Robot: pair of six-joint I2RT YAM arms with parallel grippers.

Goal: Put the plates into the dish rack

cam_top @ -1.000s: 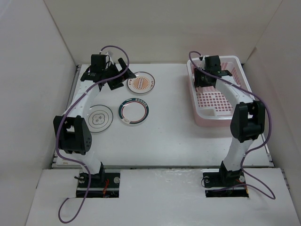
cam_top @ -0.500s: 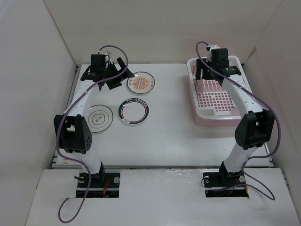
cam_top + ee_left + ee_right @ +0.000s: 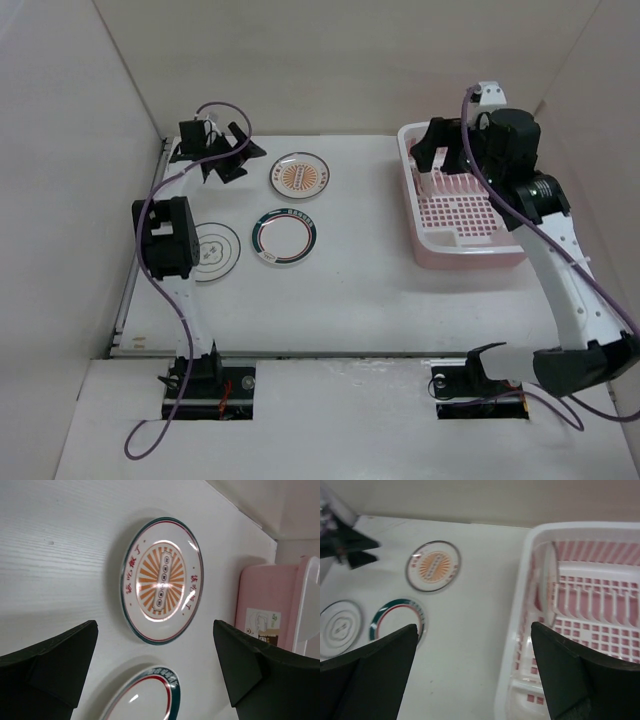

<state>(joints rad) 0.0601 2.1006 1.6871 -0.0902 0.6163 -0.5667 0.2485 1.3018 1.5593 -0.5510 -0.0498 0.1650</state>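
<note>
Three white plates lie flat on the table: a sunburst plate (image 3: pixel 301 176) (image 3: pixel 161 580) (image 3: pixel 433 566), a green-rimmed plate (image 3: pixel 284 237) (image 3: pixel 150 700) (image 3: pixel 397 617) and a thin-ringed plate (image 3: pixel 214 251) (image 3: pixel 340 627). The pink dish rack (image 3: pixel 470 250) (image 3: pixel 520 630) (image 3: pixel 265 610) stands at the right. In it a white plate (image 3: pixel 548 582) seems to stand on edge among the dividers. My left gripper (image 3: pixel 232 160) (image 3: pixel 155 625) hangs open and empty, left of the sunburst plate. High over the rack's left rim, my right gripper (image 3: pixel 440 165) (image 3: pixel 474 627) is open and empty.
White walls close in the table on the left, back and right. The rack sits close to the right wall. Purple cables loop off both arms.
My right gripper has opened wide and lifted up and back out of the rack. The left arm has swung down and left, drawing its gripper away from the sunburst plate.
</note>
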